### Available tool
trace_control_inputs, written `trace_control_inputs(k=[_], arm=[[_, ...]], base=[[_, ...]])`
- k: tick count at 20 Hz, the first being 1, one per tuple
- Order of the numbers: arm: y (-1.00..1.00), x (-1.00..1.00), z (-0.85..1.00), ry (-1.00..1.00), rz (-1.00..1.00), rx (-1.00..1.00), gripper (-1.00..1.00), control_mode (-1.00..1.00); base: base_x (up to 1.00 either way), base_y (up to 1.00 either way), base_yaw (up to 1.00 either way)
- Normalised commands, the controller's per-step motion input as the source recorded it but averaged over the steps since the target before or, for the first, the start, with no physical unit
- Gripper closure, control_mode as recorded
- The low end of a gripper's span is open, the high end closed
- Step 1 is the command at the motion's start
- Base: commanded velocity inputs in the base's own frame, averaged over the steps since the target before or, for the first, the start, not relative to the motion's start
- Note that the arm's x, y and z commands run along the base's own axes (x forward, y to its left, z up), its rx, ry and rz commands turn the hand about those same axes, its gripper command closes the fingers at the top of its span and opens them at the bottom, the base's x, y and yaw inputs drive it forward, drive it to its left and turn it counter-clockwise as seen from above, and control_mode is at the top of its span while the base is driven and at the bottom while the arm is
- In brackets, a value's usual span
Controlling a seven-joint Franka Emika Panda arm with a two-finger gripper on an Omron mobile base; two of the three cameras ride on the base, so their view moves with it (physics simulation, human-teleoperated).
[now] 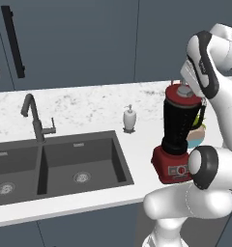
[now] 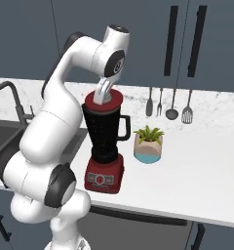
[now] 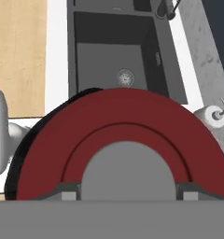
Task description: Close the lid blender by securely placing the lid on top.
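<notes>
The blender [image 1: 177, 126] [image 2: 104, 134] stands upright on the white counter, with a dark jar on a boxy red base [image 2: 105, 177]. The round red lid [image 1: 175, 94] [image 2: 116, 100] [image 3: 123, 112] lies flat on the jar's rim. In the hand view a sliver of the dark jar peeks out along the lid's left edge. My gripper [image 1: 185, 89] [image 2: 105, 95] [image 3: 128, 192] comes down from above onto the lid's centre. Its fingertips [image 3: 67, 191] press both sides of the grey knob [image 3: 128, 168], shut on it.
A double sink [image 1: 65, 164] with a tall faucet [image 1: 34, 116] lies left of the blender. A white soap dispenser [image 1: 130, 118] [image 3: 212, 115] stands behind the sink. A small potted plant [image 2: 148, 144] sits right of the blender, and several utensils [image 2: 167, 105] hang on the back wall.
</notes>
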Motion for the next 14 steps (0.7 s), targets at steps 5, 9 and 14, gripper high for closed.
trace_control_inputs(k=[5, 9, 14], arm=[[0.39, -0.01, -0.46, 0.05, 0.01, 0.0, 1.0, -1.0], [0.46, 0.0, -0.3, -0.07, 0.0, 0.01, 1.0, -1.0], [0.43, 0.01, -0.06, -0.13, 0.0, 0.0, 1.0, -1.0]], base=[[0.0, 0.0, 0.0], [0.0, 0.0, 0.0], [0.0, 0.0, 0.0]])
